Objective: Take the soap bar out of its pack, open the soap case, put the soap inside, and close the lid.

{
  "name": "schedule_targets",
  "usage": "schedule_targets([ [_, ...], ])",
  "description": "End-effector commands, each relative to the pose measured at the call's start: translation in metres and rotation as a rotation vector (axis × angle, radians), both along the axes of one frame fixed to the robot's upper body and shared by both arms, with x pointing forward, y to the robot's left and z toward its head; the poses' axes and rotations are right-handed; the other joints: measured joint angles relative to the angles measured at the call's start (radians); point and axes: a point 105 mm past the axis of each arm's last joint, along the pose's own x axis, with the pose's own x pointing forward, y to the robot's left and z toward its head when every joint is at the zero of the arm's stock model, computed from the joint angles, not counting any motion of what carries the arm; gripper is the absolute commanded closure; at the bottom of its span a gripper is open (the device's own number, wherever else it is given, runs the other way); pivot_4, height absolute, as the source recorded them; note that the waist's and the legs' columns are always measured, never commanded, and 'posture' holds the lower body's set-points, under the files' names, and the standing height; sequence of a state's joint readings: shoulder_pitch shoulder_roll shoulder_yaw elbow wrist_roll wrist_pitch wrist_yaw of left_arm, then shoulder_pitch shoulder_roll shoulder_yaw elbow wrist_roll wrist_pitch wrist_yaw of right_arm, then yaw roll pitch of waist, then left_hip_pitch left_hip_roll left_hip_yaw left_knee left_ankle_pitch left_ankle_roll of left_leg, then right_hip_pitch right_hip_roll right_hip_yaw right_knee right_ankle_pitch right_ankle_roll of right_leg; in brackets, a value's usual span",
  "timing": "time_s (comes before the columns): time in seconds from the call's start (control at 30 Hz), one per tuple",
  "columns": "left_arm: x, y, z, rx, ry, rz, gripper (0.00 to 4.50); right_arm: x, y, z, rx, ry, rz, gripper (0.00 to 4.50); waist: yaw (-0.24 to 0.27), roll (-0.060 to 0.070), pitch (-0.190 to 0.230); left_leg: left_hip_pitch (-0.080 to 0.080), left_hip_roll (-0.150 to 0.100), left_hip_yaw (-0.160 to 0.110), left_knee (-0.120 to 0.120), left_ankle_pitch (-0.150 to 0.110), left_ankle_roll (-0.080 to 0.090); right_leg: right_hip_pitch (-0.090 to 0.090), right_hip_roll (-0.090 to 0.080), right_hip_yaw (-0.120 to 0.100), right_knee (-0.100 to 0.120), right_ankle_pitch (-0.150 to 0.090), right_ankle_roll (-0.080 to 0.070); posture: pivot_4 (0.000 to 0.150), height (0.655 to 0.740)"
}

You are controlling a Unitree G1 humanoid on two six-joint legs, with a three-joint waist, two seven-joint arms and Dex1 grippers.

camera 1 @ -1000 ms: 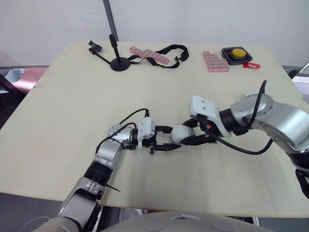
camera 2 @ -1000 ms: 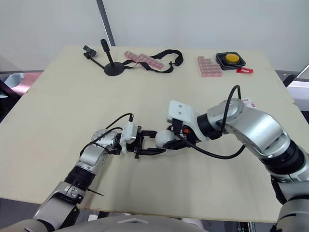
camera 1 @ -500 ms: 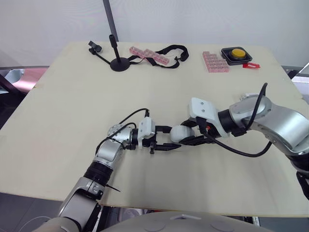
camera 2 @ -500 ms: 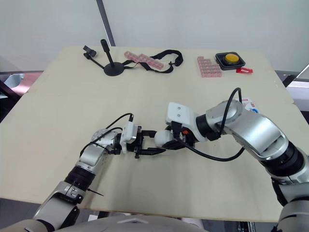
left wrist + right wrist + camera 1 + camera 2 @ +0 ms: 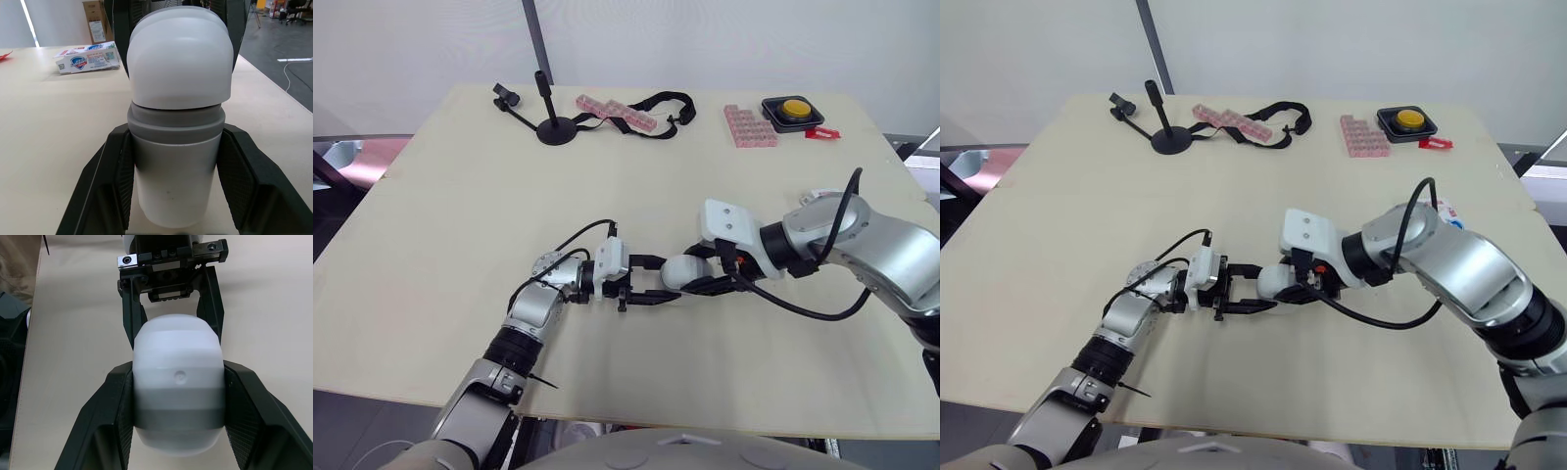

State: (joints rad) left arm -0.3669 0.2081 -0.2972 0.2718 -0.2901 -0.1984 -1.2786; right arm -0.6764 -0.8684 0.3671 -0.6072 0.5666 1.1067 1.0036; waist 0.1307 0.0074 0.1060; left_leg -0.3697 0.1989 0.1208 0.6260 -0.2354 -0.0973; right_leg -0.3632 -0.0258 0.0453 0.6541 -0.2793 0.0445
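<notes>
Left eye view shows, toward the near edge of the desk (image 5: 450, 245) and about midway across it, a white soap case (image 5: 682, 272) with a grey band round its middle, held from both ends. The left fingers (image 5: 105, 181) are clamped on the sides of one end, and the right fingers (image 5: 110, 421) are clamped on the sides of the other, so the two pairs meet nose to nose around it. The case looks shut, its two white halves sitting against the grey band. It is held up above the desk. Farther off, near the right edge, the soap pack (image 5: 88, 56) lies flat, a white box with blue print, well apart from the case. Along the far edge stand a black stand (image 5: 553, 127), a row of pink strips (image 5: 617, 111) with a black strap (image 5: 656, 103) looped beside them, a pink block (image 5: 750, 125), a yellow button (image 5: 794, 108) and a small red piece (image 5: 822, 132).
</notes>
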Motion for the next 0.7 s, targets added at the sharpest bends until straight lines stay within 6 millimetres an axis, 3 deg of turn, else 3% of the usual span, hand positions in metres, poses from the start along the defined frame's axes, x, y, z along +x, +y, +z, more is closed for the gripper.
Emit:
schedule_targets([
  [0.03,0.002,0.001,0.001,0.001,-0.001,0.015,2.6,-0.004,-0.001,-0.003,-0.006,0.045,0.0,2.54,0.0,0.0,0.0,0.0,0.0,0.0,0.0,0.0,0.0,0.0,0.0,0.0,0.0,0.0,0.0,0.15,0.74],
  [0.7,0.003,0.001,0.001,0.003,-0.001,0.02,2.6,-0.001,-0.003,-0.018,-0.054,0.017,-0.003,2.54,-0.001,0.0,0.0,0.002,0.0,0.0,0.0,0.0,0.0,0.001,0.0,0.0,0.0,0.0,0.0,0.15,0.74],
])
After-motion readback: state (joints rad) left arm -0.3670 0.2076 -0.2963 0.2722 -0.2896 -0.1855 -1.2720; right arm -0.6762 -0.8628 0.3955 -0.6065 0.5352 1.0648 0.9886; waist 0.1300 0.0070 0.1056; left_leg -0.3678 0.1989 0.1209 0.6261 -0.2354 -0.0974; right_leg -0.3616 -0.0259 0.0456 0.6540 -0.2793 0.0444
